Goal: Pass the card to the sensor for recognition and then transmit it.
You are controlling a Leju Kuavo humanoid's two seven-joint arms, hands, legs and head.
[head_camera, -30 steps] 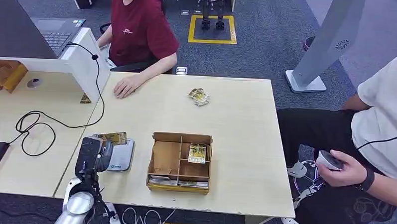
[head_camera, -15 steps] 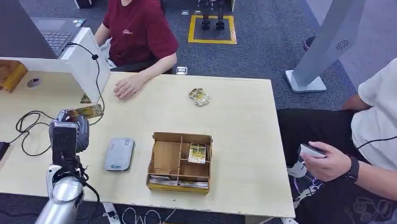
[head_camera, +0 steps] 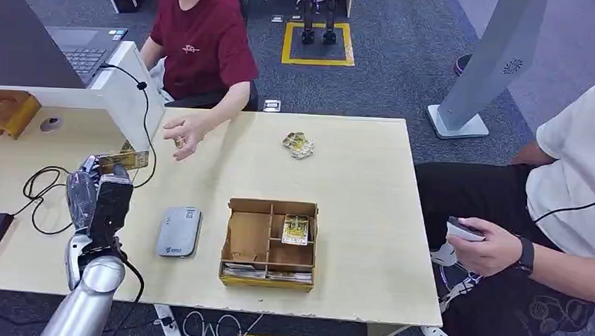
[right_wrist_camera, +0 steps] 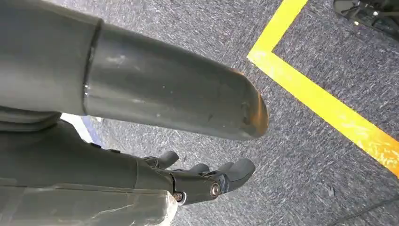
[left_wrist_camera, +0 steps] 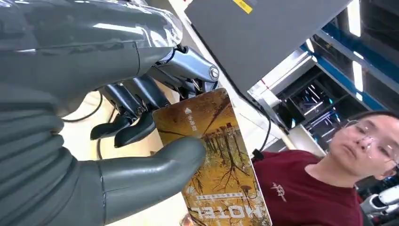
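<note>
My left hand (head_camera: 99, 196) is raised over the left part of the wooden table (head_camera: 367, 215), left of the grey card sensor (head_camera: 179, 231). It pinches a yellow-brown card (head_camera: 123, 160) that points toward the seated person in a red shirt (head_camera: 205, 45). In the left wrist view the thumb (left_wrist_camera: 150, 174) presses the card (left_wrist_camera: 221, 165) against the dark fingers (left_wrist_camera: 136, 117); the card reads "MOTEL". The person's hand (head_camera: 182, 138) hovers above the table, open, a short way from the card. My right hand (right_wrist_camera: 188, 155) hangs over grey carpet and holds nothing, thumb apart from the fingers.
A cardboard divider box (head_camera: 269, 245) with a card (head_camera: 295, 229) in one compartment stands right of the sensor. More cards (head_camera: 299, 145) lie at the table's far side. Black cables (head_camera: 54, 193) and a white partition (head_camera: 136, 95) are at the left. A second person (head_camera: 562, 192) sits at the right.
My left hand moved from over the sensor to the left and toward the person, carrying the card. The person's hand lifted off the table. The person at the right kept their hand about where it was.
</note>
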